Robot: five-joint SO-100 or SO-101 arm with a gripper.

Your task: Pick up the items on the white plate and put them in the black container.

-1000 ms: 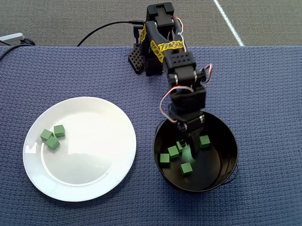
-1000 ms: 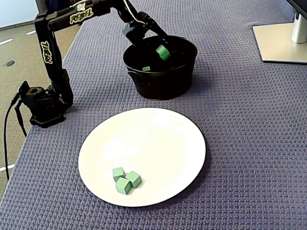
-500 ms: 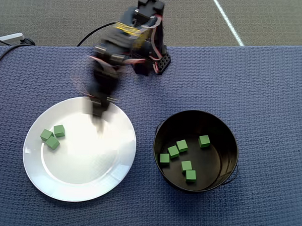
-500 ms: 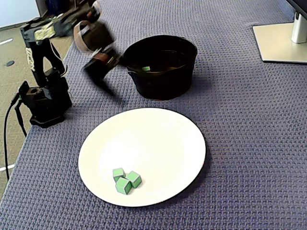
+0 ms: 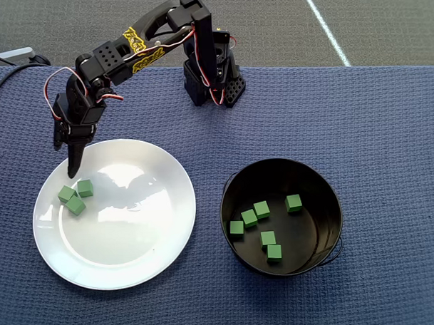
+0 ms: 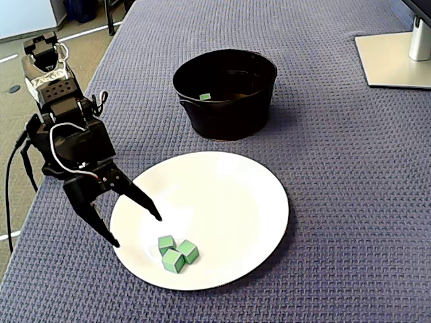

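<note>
The surface (image 5: 387, 128), covered in a blue woven cloth, carries everything: the arm's base (image 5: 213, 80) stands at its far edge in the overhead view, so both vessels lie in front of it within one sweep. The plate (image 5: 155, 229) sits toward the left of the surface in that view and the container (image 5: 236, 187) just beside it to the right, apart but close, which keeps each carry short. The arm (image 6: 64, 121) leans out over the plate's far-left rim, tilted downward, because the remaining work lies there. Inside the container six cubes (image 5: 261, 209) lie scattered on the dark floor, as dropped things would; the fixed view shows only one of them (image 6: 205, 97) over the tall wall. Three cubes (image 5: 74, 196) are left on the plate near its left rim, bunched so that they touch or nearly touch, which I judge will make it awkward to take one alone. The gripper (image 6: 135, 229) hangs just beside that bunch, its fingers (image 6: 145, 205) spread wide and holding nothing, one tip over the plate and the other by its rim, apparently readied to straddle a cube.
</note>
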